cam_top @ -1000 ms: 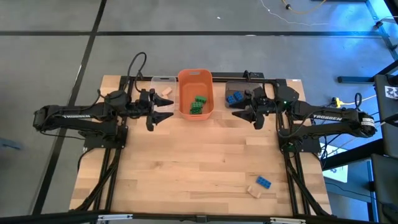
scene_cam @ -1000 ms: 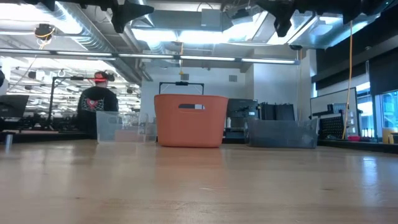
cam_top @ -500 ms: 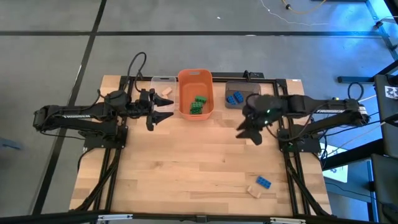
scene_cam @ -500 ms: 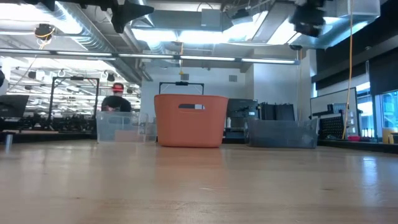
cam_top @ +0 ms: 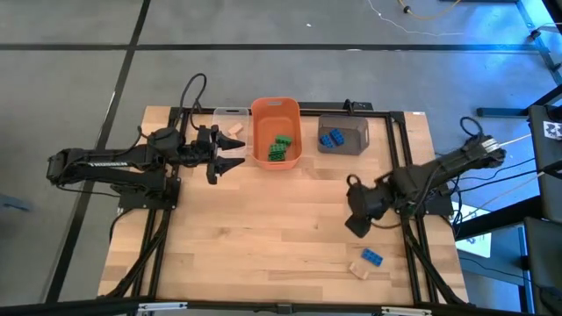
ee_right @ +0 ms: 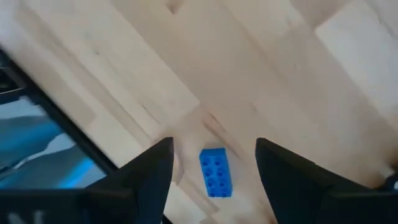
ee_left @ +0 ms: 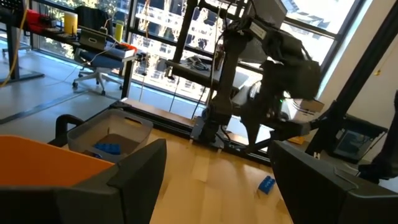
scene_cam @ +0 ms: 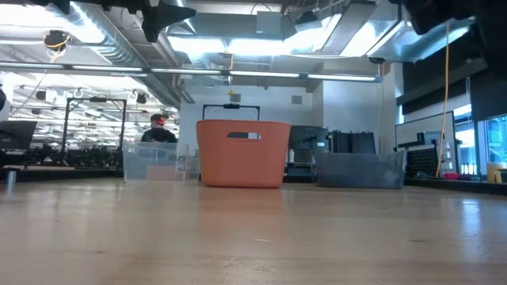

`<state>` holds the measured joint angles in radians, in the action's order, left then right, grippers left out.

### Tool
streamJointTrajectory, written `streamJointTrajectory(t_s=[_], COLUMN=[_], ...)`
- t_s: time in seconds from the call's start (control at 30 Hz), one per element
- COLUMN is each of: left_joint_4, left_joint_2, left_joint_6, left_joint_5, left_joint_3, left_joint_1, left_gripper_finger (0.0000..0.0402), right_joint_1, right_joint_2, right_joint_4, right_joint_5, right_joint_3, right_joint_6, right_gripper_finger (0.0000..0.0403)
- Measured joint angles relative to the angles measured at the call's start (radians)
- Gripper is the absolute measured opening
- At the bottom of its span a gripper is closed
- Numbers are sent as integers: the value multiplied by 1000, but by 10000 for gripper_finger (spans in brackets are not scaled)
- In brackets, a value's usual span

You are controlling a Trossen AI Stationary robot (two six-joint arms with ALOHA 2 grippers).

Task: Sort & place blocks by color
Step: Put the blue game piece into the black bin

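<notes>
In the high view, three bins stand in a row along the table's upper edge: the left bin, the middle bin and the right bin. Blocks lie in each. The left gripper sits just below the left bin. Two loose blocks lie close together at lower right, with the right gripper just above them.

Pale wooden table. Along far edge, three bins in a row: clear bin on the left, orange bin in the middle, grey-brown bin on the right. Person with red cap in the room behind.
</notes>
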<state>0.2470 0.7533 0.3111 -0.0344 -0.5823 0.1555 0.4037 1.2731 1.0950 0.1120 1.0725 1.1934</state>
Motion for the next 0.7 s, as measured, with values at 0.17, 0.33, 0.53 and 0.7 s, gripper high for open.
streamJointTrajectory(t_s=[0.17,0.33,0.53,0.7], left_joint_4=[0,0,0,0], left_joint_2=[0,0,0,0], left_joint_6=[0,0,0,0], left_joint_5=[0,0,0,0], left_joint_3=[0,0,0,0], left_joint_1=[0,0,0,0], left_gripper_finger=[277,277,277,277], right_joint_1=[105,221,335,372], right_joint_2=[81,85,83,129], right_joint_4=[-20,-195,-363,-401], right_joint_5=[18,93,103,100], right_joint_3=[-30,-159,-278,-304], right_joint_6=[106,218,395,455], right_gripper_finger=[227,227,227,227])
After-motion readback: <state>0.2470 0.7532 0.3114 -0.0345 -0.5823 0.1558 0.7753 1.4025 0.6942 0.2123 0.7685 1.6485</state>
